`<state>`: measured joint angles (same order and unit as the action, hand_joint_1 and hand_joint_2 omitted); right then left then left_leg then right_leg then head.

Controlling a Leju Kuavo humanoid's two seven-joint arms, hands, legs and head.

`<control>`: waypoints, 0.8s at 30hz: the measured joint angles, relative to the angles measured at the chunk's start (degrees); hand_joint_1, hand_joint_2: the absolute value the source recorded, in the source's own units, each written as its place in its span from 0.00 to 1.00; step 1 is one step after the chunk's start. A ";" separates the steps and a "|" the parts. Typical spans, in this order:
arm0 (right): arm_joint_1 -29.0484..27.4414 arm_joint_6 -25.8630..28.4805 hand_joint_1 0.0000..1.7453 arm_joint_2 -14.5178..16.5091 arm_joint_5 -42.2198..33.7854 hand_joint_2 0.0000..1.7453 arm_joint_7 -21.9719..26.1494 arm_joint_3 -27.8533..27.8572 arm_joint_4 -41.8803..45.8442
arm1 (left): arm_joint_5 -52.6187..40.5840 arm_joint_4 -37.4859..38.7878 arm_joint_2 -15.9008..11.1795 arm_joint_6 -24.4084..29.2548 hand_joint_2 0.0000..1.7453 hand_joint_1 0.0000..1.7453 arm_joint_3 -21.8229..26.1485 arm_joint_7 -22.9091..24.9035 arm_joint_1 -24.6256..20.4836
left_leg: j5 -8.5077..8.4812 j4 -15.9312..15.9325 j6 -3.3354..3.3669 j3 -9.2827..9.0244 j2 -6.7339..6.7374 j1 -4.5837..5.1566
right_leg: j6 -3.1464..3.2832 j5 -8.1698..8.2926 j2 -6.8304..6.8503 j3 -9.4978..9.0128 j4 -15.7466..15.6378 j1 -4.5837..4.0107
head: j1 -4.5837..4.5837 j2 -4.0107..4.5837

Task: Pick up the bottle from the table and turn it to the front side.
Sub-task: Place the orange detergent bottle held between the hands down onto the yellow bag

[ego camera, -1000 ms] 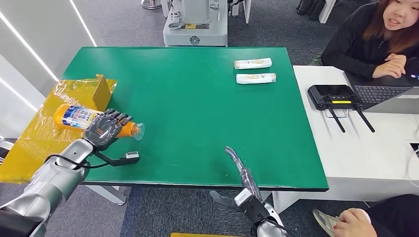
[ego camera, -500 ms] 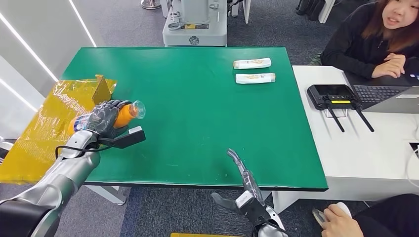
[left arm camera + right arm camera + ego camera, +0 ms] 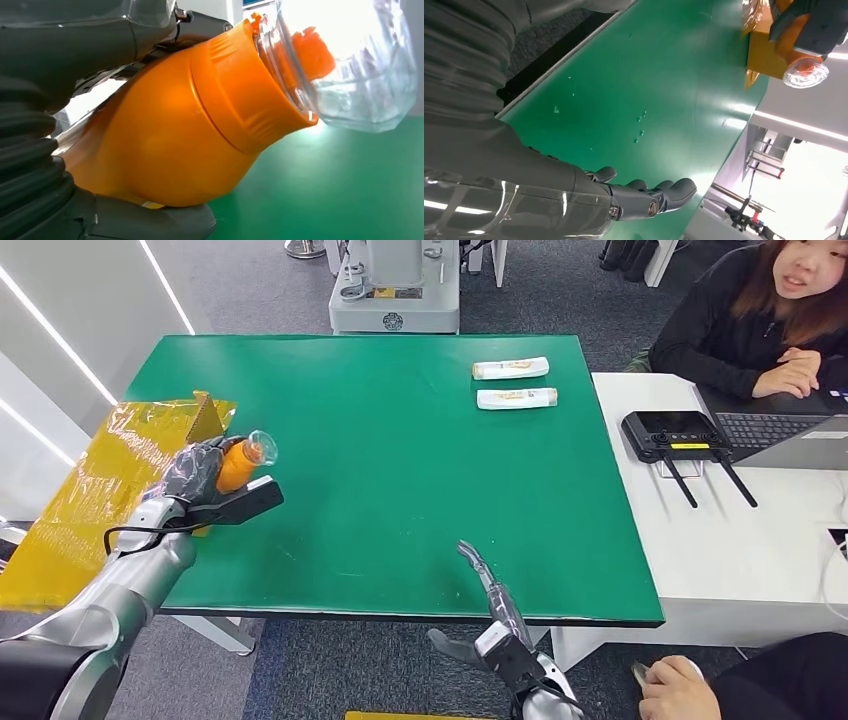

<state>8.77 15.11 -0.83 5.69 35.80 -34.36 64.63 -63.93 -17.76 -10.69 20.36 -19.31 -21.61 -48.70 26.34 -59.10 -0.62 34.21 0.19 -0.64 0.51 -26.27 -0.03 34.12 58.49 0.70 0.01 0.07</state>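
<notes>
My left robot hand [image 3: 200,478] grips the orange bottle [image 3: 238,465] above the left edge of the green surface [image 3: 400,460], its clear cap [image 3: 260,448] tilted up and away from me. My left wrist view shows close up an orange nozzle inside that clear cap [image 3: 360,65]. My right robot hand [image 3: 490,592] hovers at the near edge, fingers straight, holding nothing.
</notes>
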 joint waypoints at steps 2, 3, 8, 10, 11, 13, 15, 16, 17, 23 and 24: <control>0.19 -0.28 0.00 0.00 -0.10 1.00 0.16 -0.09 -0.24 | -0.72 0.09 -0.40 0.03 1.00 1.00 -0.01 0.57 0.03 | 0.00 0.00 0.00 0.00 0.01 0.00 | 0.00 0.00 -0.02 0.01 0.00 0.00 | -0.01 0.00; 0.22 -0.32 0.00 0.00 -0.13 1.00 0.21 -0.11 -0.29 | -0.86 0.10 -0.45 0.09 1.00 1.00 -0.01 0.66 0.03 | 0.00 0.00 0.00 0.00 0.02 0.00 | 0.00 0.00 -0.02 0.01 0.00 0.00 | -0.01 0.00; 1.27 -1.14 0.00 0.00 -0.64 1.00 0.64 -1.02 -1.68 | -6.08 0.42 -2.85 4.96 1.00 1.00 -1.43 1.65 0.60 | -0.01 0.00 -0.01 0.01 -0.02 -0.01 | 0.01 -0.01 0.01 0.03 0.04 -0.01 | 0.00 0.00; 1.70 -1.23 0.00 0.00 -0.79 1.00 0.76 -1.37 -2.21 | -7.81 0.61 -3.73 6.74 1.00 1.00 -2.24 1.81 0.76 | -0.01 0.00 -0.01 0.02 -0.03 -0.01 | 0.01 -0.01 0.01 0.04 0.05 -0.01 | 0.00 0.00; 1.82 -1.22 0.00 0.00 -0.85 1.00 0.80 -1.45 -2.37 | -8.74 0.68 -3.93 7.63 1.00 1.00 -2.65 1.85 0.80 | -0.01 0.00 -0.01 0.02 -0.03 -0.01 | 0.01 -0.01 0.01 0.04 0.05 -0.01 | 0.00 0.00; 2.00 -1.19 0.00 0.00 -1.05 1.00 0.90 -1.68 -2.69 | -11.41 0.77 -4.30 10.65 1.00 1.00 -3.92 1.77 0.88 | -0.01 0.00 -0.01 0.03 -0.03 -0.01 | 0.01 -0.01 0.01 0.05 0.04 -0.01 | 0.01 0.00; 2.03 -0.96 0.00 0.00 -1.27 1.00 0.95 -1.99 -2.91 | -14.05 0.78 -4.50 14.05 1.00 1.00 -5.51 1.29 0.88 | -0.01 0.00 -0.01 0.02 -0.04 0.00 | 0.01 -0.01 0.02 0.05 0.03 0.00 | 0.01 0.00; 1.99 -0.73 0.00 0.00 -1.34 1.00 0.91 -2.15 -2.95 | -15.06 0.78 -4.50 15.24 1.00 1.00 -6.33 0.89 0.83 | -0.01 -0.01 -0.01 0.02 -0.04 0.00 | 0.01 -0.01 0.03 0.05 0.02 0.00 | 0.01 0.00; 1.88 -0.42 0.00 0.00 -1.39 1.00 0.82 -2.29 -2.89 | -15.83 0.78 -4.43 16.05 1.00 1.00 -7.15 0.38 0.77 | -0.01 -0.02 -0.01 0.02 -0.04 0.01 | 0.01 -0.01 0.03 0.05 0.01 0.01 | 0.01 0.00; 0.08 1.14 0.00 -0.17 -0.66 1.00 -0.41 -2.64 -0.94 | -15.96 0.78 -2.86 16.65 1.00 1.00 -9.80 -2.06 0.54 | 0.00 -0.03 -0.01 0.02 0.00 0.01 | 0.00 0.00 -0.01 0.07 0.00 0.01 | 0.01 0.00; -0.27 1.19 0.00 -0.25 -0.42 1.00 -0.80 -2.65 -0.50 | -15.59 0.78 -2.54 16.67 1.00 1.00 -9.99 -2.53 0.50 | 0.00 -0.04 -0.01 0.02 0.00 0.01 | 0.01 0.00 -0.02 0.07 0.00 0.01 | 0.01 0.00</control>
<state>8.50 16.30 -1.08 5.28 34.99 -37.01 64.12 -79.52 -16.98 -13.23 37.03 -29.30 -24.14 -48.20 26.34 -59.14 -0.62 34.23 0.19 -0.63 0.51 -26.27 -0.05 34.20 58.49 0.71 0.02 0.07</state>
